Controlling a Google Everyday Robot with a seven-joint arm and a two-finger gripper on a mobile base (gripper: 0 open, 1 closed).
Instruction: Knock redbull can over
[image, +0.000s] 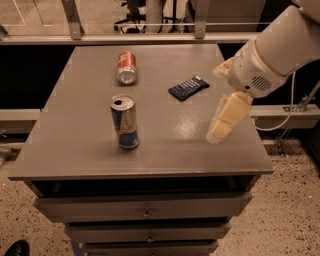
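Redbull can (125, 122) upright on desk (75, 150), not yet toppled. My claw (222, 120) hangs right of can, well apart, pointing down; it is open. My judgement: held low for sideways sweep.

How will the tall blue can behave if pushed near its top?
Standing upright, tall and slim, the redbull can likely tips easily. Its opened top suggests it may be light. Toppled, it probably rolls. The claw hovers over the table, right of it.
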